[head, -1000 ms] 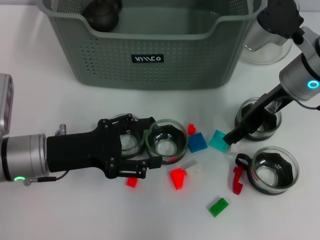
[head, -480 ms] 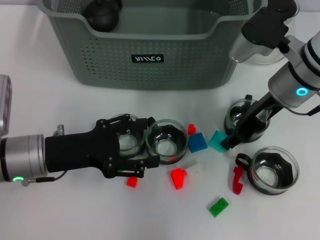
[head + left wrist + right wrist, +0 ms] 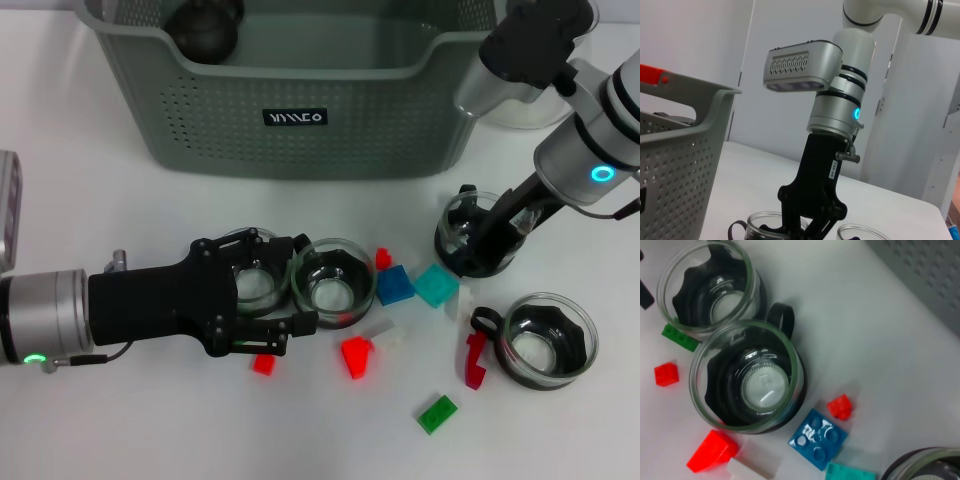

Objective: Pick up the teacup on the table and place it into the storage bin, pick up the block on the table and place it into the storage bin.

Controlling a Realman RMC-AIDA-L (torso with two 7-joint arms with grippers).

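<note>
Bin: storage bin (image 3: 300,120) is standing at the far side of the white bench (image 3: 120,210), black label facing the robot; a dark round thing is lying in its far left corner.
Left claw: left claw (image 3: 285,290) is lying low over the bench in front of the bin, fingers spread wide above one glass teacup (image 3: 250,280); they are not visibly pressing on the glass.
Second cup: another teacup (image 3: 333,283) is sitting just beside that one, touching or nearly touching it, at the claw's tips.
Right claw: right claw (image 3: 478,240) is reaching down into a third teacup (image 3: 480,235) to the right of the bin's front; there is only a small gap between its fingers; cannot tell whether they are gripping the rim.
Fourth cup: teacup (image 3: 548,340) is resting near the bench's right edge, with a red curved piece (image 3: 475,360) beside it.
Blocks: blue block (image 3: 395,285) and teal block (image 3: 437,285) are lying between the cups; red blocks (image 3: 355,355) and a green block (image 3: 437,413) are lying nearer the robot.
Pot: clear glass pot (image 3: 530,100) is standing right of the bin.
</note>
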